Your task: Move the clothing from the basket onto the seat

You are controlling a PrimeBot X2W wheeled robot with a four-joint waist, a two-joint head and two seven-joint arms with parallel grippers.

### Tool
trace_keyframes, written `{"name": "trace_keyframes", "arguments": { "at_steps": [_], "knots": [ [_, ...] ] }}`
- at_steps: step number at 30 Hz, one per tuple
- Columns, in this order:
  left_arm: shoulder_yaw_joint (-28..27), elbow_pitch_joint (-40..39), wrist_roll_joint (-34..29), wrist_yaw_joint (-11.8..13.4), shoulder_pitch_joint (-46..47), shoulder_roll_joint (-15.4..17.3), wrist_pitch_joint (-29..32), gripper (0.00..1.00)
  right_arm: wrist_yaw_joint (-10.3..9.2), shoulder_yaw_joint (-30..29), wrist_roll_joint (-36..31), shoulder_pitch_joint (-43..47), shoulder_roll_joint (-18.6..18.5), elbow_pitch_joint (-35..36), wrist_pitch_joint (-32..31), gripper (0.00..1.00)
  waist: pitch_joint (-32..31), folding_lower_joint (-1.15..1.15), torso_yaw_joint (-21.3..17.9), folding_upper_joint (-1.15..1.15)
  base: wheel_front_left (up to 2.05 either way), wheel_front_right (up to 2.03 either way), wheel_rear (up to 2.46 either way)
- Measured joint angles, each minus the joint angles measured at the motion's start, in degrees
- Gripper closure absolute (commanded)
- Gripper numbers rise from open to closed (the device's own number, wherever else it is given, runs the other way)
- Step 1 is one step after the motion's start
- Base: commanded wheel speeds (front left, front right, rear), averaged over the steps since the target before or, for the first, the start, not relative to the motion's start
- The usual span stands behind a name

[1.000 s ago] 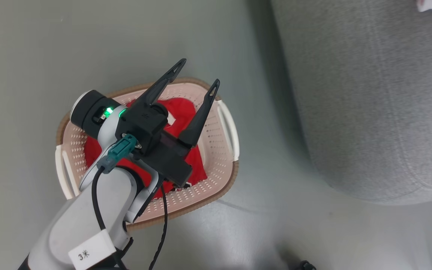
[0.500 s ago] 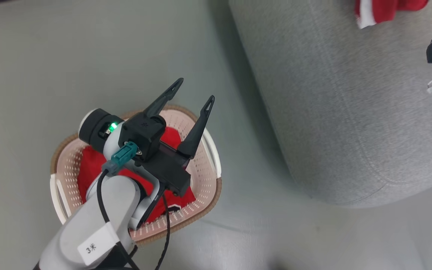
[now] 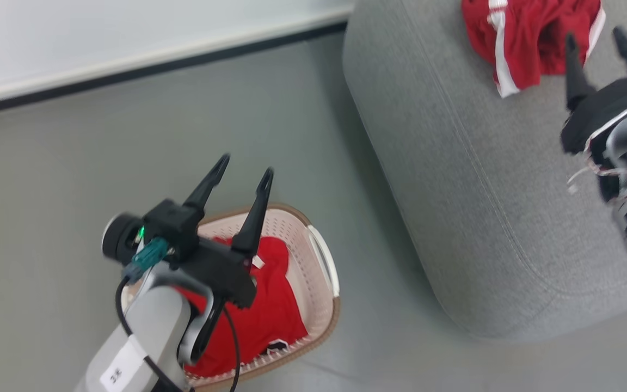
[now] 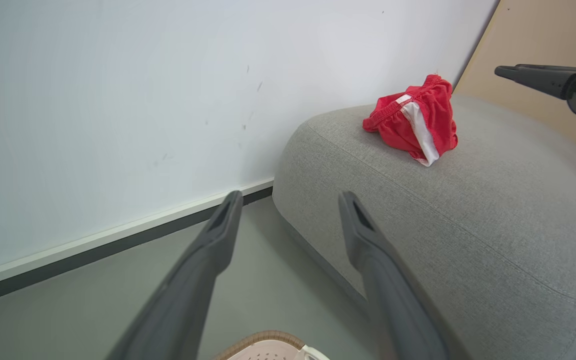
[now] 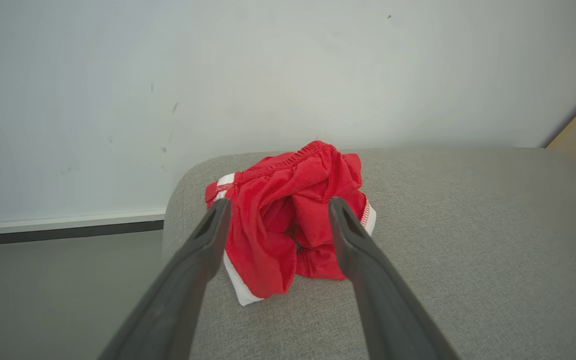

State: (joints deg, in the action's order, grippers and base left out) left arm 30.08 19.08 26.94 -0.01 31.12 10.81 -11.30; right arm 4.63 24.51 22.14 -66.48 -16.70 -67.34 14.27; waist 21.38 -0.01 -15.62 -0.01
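A red shirt [image 3: 267,310] lies in the cream basket [image 3: 324,267] on the floor at lower left. My left gripper [image 3: 244,166] hangs open above the basket's far rim, nothing between its fingers [image 4: 218,235]. A crumpled red garment with white stripes [image 3: 526,46] [image 4: 415,120] [image 5: 288,220] lies on the grey seat [image 3: 455,174] [image 4: 468,210] [image 5: 468,250]. My right gripper [image 3: 596,38] [image 5: 275,207] stands open just short of that garment, apart from it. It also shows at the right edge of the left wrist view as the right gripper [image 4: 543,77].
A white wall [image 3: 128,32] with a dark baseboard [image 3: 155,68] runs behind the basket and the seat. Grey floor [image 3: 63,174] lies to the left of the basket. A tan panel [image 4: 538,45] stands behind the seat's far side.
The head camera has swung up and right, bringing the wall, the striped garment and my right gripper into view. My left gripper has drawn toward the basket's far rim, still open.
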Motion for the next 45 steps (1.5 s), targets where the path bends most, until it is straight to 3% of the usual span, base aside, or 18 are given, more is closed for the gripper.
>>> {"name": "trace_keyframes", "arguments": {
  "at_steps": [18,31,40,45],
  "knots": [
    [-5.91,3.89,4.32,3.25,-16.24,1.46,-2.61,0.0,0.88,0.58,0.58,21.85,5.95,8.57,0.02,0.0,-15.59,0.0,8.33,0.0,0.0,0.0,0.0],
    [-9.42,-0.58,4.41,5.33,-27.16,2.98,-2.99,0.0,-3.82,0.32,-0.19,40.69,8.13,25.66,0.01,0.0,-23.68,0.0,11.59,0.0,0.0,0.0,0.0],
    [-12.91,-4.48,4.31,6.13,-32.17,3.64,-3.0,0.0,-7.8,-0.73,-1.16,51.59,8.08,39.44,0.02,0.0,-25.13,0.01,12.48,0.01,0.0,0.0,0.0],
    [-14.5,-6.62,4.13,6.57,-34.37,3.65,-3.0,0.0,-8.77,-1.49,-1.29,57.44,8.0,45.93,0.02,0.0,-25.29,0.01,12.71,0.01,0.0,0.0,0.0]
  ]
}}
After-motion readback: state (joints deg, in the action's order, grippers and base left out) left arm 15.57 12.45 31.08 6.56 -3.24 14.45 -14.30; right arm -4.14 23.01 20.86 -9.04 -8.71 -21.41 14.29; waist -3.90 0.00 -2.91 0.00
